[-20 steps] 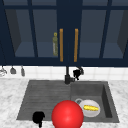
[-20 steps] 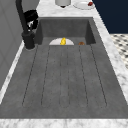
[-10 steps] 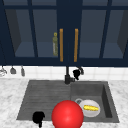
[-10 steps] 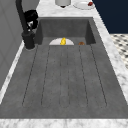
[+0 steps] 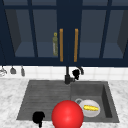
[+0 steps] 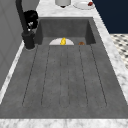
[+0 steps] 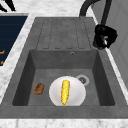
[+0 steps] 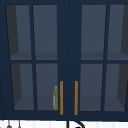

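Note:
My right hand (image 5: 75,73) is at the black faucet (image 5: 67,75), just right of its post, with its fingers curled near the faucet's side lever. The left side view has this hand (image 6: 31,18) behind the faucet's base (image 6: 28,40); in the right side view the same hand (image 7: 105,37) is bunched beside the basin's back rim. My left hand (image 5: 38,117) hovers over the front left corner of the sink, and its straight fingers (image 7: 7,5) show in the right side view. In the basin lies a white plate (image 7: 77,96) bearing a corn cob (image 7: 65,91).
A big red ball (image 5: 67,114) hangs at the sink's front edge. A small brown lump (image 7: 39,88) lies in front of the plate, with the drain (image 7: 82,80) at the plate's back left. The ribbed drainboard (image 6: 62,75) fills the sink's left half. The glass-doored wall cabinet (image 8: 67,37) holds a bottle (image 8: 55,98).

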Controlling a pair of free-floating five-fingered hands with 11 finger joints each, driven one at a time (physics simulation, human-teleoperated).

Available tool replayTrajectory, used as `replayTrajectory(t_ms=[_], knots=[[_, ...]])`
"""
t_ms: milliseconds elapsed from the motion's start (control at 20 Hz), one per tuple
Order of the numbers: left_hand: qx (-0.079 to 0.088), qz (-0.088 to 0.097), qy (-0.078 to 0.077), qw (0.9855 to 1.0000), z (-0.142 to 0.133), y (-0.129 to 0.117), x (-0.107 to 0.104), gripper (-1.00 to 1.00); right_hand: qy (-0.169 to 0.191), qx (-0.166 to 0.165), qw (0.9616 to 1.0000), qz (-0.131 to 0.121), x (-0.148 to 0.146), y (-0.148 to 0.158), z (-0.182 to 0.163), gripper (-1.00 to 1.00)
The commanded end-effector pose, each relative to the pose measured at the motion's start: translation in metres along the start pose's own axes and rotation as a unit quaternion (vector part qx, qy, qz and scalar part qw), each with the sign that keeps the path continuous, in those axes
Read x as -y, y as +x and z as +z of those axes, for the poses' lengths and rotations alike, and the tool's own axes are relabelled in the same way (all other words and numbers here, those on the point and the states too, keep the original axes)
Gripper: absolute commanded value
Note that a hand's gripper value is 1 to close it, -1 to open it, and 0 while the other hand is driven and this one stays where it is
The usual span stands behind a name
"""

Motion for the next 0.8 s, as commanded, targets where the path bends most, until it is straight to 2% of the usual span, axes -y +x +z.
replayTrajectory(t_ms=[0, 250, 450, 550, 600, 700, 750], knots=[[0.000, 0.000, 0.000, 1.0000, 0.000, 0.000, 0.000, 0.00, 0.021, 0.002, 0.9995, 0.024, 0.027, 0.016, -0.005, 1.00], [0.000, 0.000, 0.000, 1.0000, 0.000, 0.000, 0.000, 0.00, 0.026, -0.016, 0.9983, 0.049, 0.030, 0.027, -0.001, 1.00], [0.000, 0.000, 0.000, 1.0000, 0.000, 0.000, 0.000, 0.00, 0.034, -0.035, 0.9940, 0.097, 0.033, 0.038, 0.000, 1.00], [0.000, 0.000, 0.000, 1.0000, 0.000, 0.000, 0.000, 0.00, 0.035, -0.058, 0.9917, 0.110, 0.034, 0.043, 0.002, 1.00], [0.000, 0.000, 0.000, 1.0000, 0.000, 0.000, 0.000, 0.00, 0.035, -0.070, 0.9893, 0.123, 0.035, 0.047, 0.002, 1.00], [0.000, 0.000, 0.000, 1.0000, 0.000, 0.000, 0.000, 0.00, 0.040, -0.086, 0.9816, 0.166, 0.033, 0.055, 0.004, 1.00], [0.000, 0.000, 0.000, 1.0000, 0.000, 0.000, 0.000, 0.00, 0.054, -0.091, 0.9789, 0.175, 0.035, 0.058, 0.005, 1.00]])
